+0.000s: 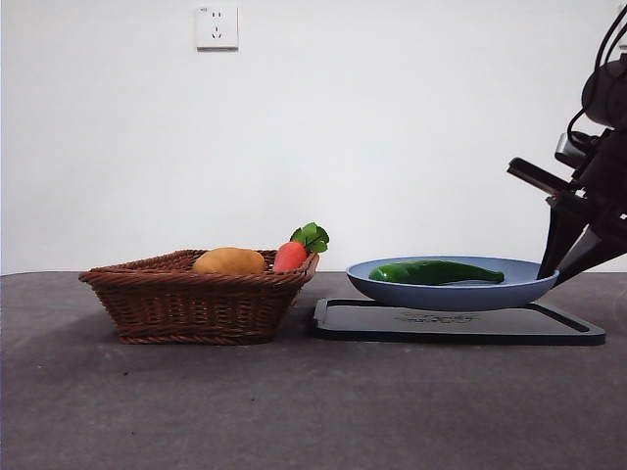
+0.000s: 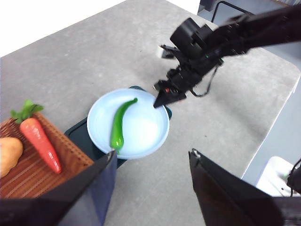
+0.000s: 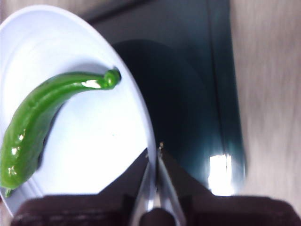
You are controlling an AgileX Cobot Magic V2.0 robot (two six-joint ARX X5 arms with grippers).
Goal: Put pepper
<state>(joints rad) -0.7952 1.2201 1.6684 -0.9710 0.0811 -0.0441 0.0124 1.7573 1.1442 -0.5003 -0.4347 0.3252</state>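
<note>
The pepper (image 1: 437, 272) lies on its side in the blue plate (image 1: 509, 289), free of any grasp, and the plate is held just above a dark tray (image 1: 460, 323) on the grey worktop (image 1: 294, 411). The tray's top face carries a faint mark in the front view, too small to read. The right end effector (image 3: 154, 149) sits at the plate's rim, on the side away from the basket, its two jaws pressed nearly together with the thin rim edge between them (the pepper's stem end is near, but apart from them). The left end effector (image 2: 153, 157) hangs high above the worktop with its jaws spread wide and nothing between them. Just beside the tray stands a brown wicker basket (image 1: 186, 304) holding a tan potato (image 1: 229, 261) and a red-orange carrot (image 1: 291, 256) with green leaves. A white wall socket (image 1: 217, 26) is mounted on the wall behind.
</note>
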